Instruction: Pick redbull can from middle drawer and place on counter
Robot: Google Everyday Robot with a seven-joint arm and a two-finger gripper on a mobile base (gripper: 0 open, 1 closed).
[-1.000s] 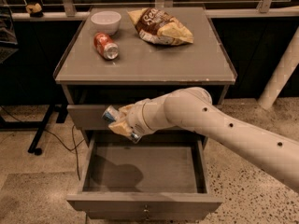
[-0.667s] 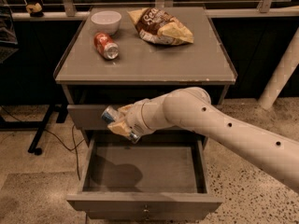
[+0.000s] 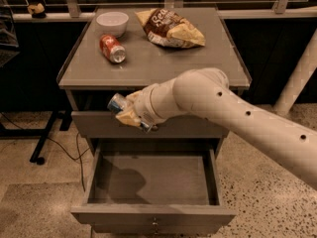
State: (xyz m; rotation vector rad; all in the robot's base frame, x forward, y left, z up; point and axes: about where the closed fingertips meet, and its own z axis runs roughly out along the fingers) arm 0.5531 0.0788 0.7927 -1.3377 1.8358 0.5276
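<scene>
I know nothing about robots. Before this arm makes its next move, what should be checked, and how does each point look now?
1. redbull can held in the gripper: ok.
2. Can out of the middle drawer: ok, it hangs above it.
3. Can above the counter: not ok, it is level with the upper drawer front.
4. Bare landing spot: ok, the front part; soda can, bowl and chip bag sit farther back.
5. Grip firmness: cannot tell.

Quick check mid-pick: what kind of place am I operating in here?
Likely an office break area: chip bag, soda can and bowl on the grey counter, speckled floor. The pincer holds the redbull can above the open middle drawer.
</scene>
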